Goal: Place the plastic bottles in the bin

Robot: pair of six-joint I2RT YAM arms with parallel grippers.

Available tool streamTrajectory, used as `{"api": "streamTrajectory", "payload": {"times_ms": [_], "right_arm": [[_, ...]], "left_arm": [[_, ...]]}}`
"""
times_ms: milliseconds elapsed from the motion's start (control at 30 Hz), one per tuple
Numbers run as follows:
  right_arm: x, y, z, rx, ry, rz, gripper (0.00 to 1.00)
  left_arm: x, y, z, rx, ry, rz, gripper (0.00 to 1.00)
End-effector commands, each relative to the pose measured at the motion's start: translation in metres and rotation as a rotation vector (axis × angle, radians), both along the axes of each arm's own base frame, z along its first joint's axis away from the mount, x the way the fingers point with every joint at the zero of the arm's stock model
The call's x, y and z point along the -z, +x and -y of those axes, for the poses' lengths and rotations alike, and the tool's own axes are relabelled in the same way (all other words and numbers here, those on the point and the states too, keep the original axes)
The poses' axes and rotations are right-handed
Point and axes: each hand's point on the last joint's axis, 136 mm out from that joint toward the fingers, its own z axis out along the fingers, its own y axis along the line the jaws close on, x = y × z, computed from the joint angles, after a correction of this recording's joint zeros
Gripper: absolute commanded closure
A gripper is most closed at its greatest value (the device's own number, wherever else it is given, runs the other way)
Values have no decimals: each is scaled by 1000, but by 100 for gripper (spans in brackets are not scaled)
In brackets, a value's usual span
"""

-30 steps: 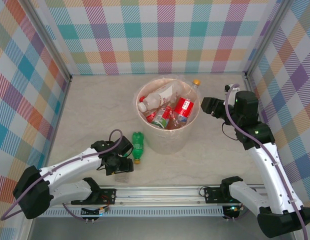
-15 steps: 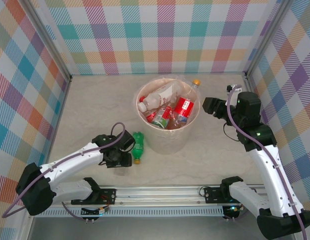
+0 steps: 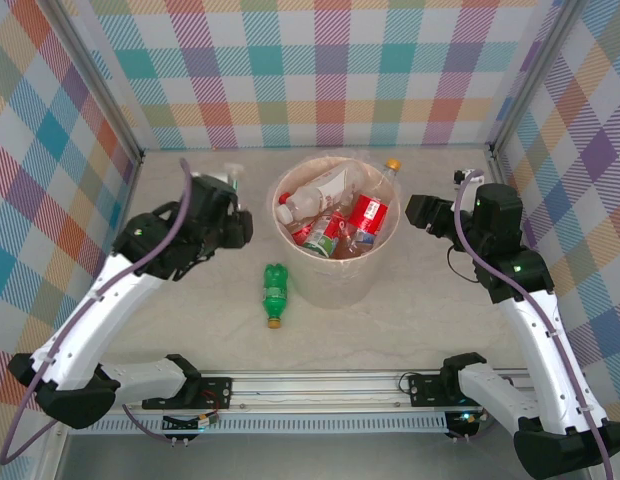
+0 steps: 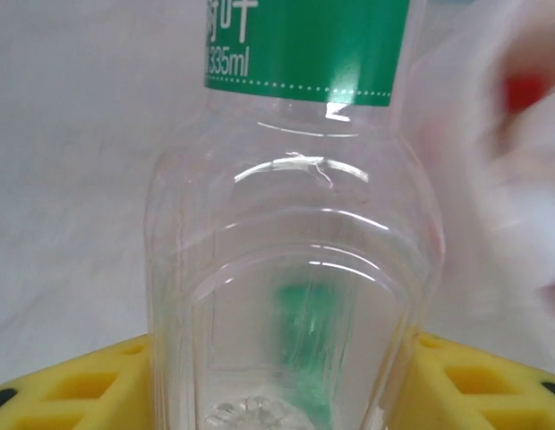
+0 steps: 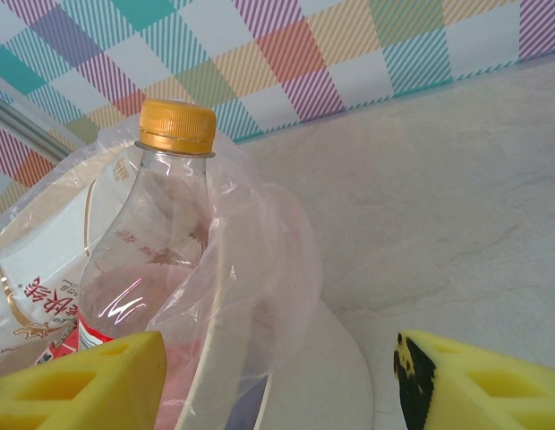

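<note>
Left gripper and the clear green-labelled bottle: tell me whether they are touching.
Touching. The left wrist view shows the clear green-labelled bottle pressed between the yellow fingers of the left gripper, its walls meeting both with no gap.

Table (image 3: 180, 300) with bin (image 3: 336, 286), green bottle (image 3: 276, 292)

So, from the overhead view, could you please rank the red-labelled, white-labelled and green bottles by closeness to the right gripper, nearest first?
1. Red-labelled bottle, bin's right side, by the right gripper.
2. White-labelled bottle, bin's left side.
3. Green bottle, on the table.
</note>
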Motion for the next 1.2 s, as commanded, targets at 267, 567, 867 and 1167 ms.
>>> {"api": "streamTrajectory", "payload": {"times_ms": [267, 567, 867, 1167], "right_arm": [[-6, -10, 5, 17, 7, 6, 31], [-4, -3, 3, 9, 7, -2, 31], [-1, 2, 1, 6, 10, -9, 31], [-13, 0, -3, -19, 27, 15, 31]], "left_arm": [[-87, 4, 127, 569, -290, 41, 46], [-48, -4, 173, 707, -277, -123, 48], [-26, -4, 179, 729, -214, -182, 44], [-37, 5, 176, 721, -185, -92, 16]]}}
